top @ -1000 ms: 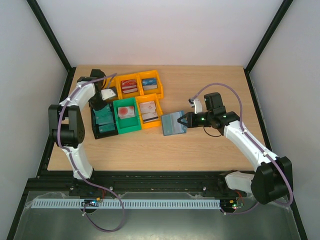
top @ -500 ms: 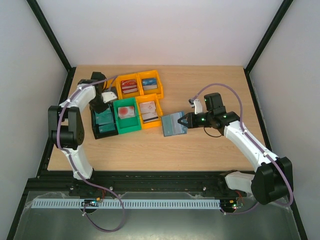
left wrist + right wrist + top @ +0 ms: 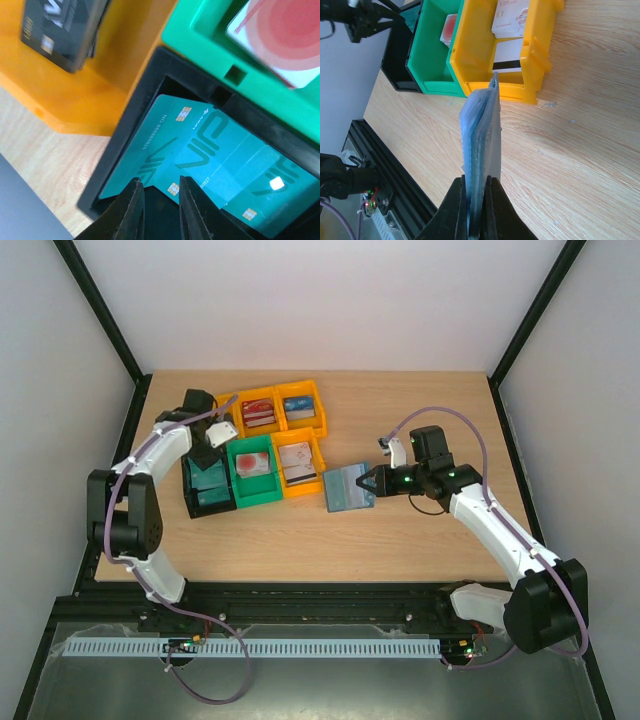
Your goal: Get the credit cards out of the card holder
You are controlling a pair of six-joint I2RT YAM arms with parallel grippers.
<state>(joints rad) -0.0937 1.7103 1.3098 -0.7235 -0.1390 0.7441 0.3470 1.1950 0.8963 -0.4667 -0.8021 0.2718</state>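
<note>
- Pale wooden table [image 3: 420,530], walled in white, carries orange, green and black bins on its left half.
- The right gripper [image 3: 476,210] is clenched on one edge of the card holder [image 3: 482,130], which sits just beside an orange bin [image 3: 520,85].
- The left gripper [image 3: 157,210] hangs over the black bin [image 3: 140,100], fingers slightly parted and holding nothing.
- Teal credit cards [image 3: 215,150] lie overlapping in that black bin; a white-and-red card [image 3: 280,40] lies in the green bin [image 3: 210,30].

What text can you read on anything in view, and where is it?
"VIP": teal cards in the black bin.
"VIP": pale card in the orange bin.
"NO" plus digits on a teal card: too small to read.
Dark card: lettering blurred.
</note>
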